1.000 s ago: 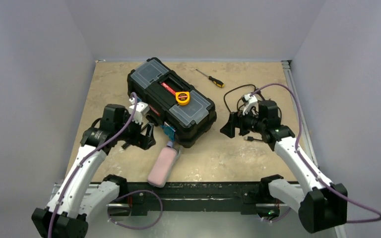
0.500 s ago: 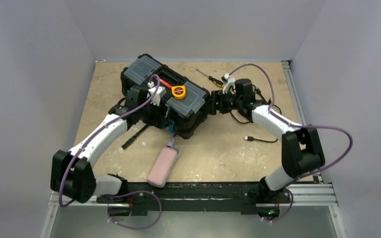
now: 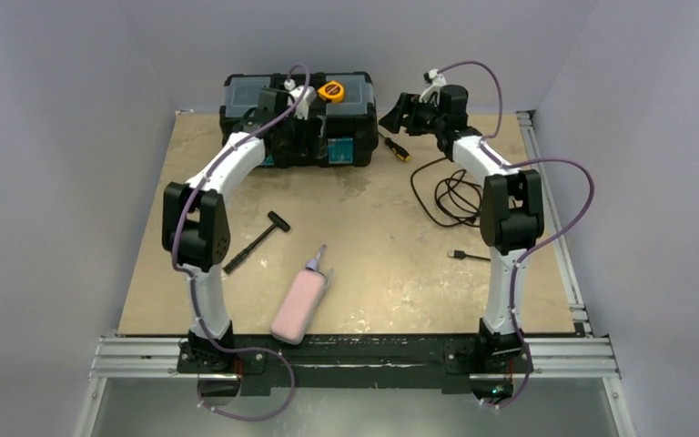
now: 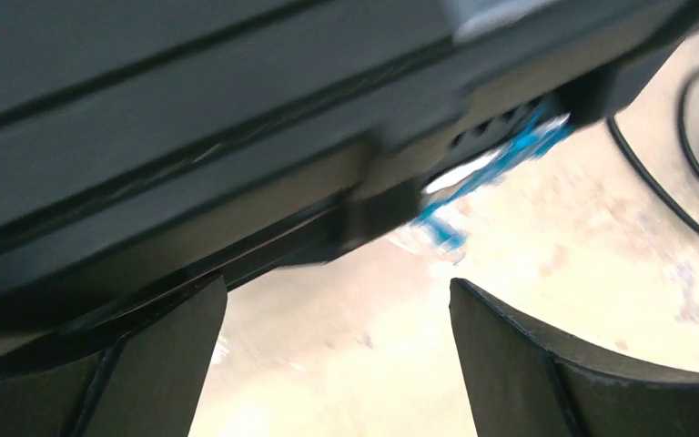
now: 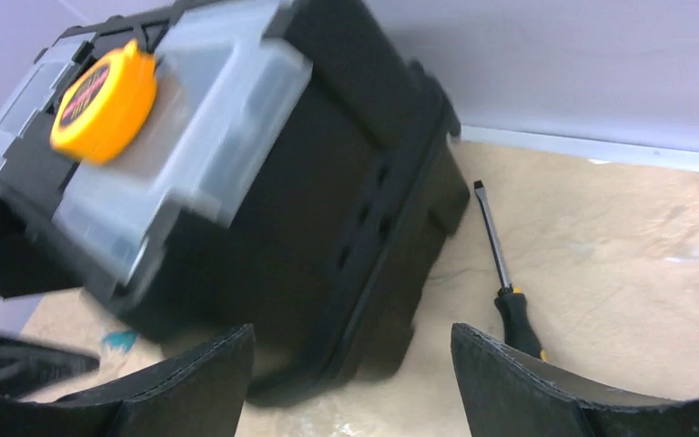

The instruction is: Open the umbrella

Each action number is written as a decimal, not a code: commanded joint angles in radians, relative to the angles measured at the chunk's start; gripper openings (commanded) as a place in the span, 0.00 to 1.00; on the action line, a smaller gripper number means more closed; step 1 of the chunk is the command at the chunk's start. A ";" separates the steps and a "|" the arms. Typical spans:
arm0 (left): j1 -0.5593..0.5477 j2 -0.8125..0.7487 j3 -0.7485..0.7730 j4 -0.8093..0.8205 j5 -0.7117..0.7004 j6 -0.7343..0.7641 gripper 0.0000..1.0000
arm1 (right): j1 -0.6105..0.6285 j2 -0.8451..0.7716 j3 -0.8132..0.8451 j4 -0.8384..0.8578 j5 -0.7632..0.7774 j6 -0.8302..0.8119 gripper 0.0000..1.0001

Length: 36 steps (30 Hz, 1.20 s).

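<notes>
Umbrella, where is it?
— Folded shut, lying on the surface at six o'clock, close to the near edge. Its small handle points toward twelve. Nothing touches it.
— And the hands?
— Both are well apart from it, at the back. The left hand is at the front face of the black toolbox at twelve o'clock, fingers spread wide with only bare surface between them.
— The right one?
— The right hand hovers at the toolbox's three o'clock end, fingers likewise spread, holding nothing. A screwdriver lies just beside that end, and a yellow tape measure rests on the lid.
— Anything else?
— A black cable, coiled at two o'clock.
</notes>
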 commanded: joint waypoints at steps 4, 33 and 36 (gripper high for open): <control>0.130 0.121 0.199 0.092 -0.059 0.179 0.96 | -0.030 -0.058 -0.001 0.014 -0.038 -0.035 0.82; -0.428 -0.843 -0.644 -0.824 0.217 1.041 0.97 | 0.017 -0.904 -0.658 -0.499 -0.118 -0.618 0.89; -0.536 -0.870 -0.725 -0.770 0.124 1.100 0.96 | 0.017 -0.914 -0.676 -0.459 -0.081 -0.566 0.89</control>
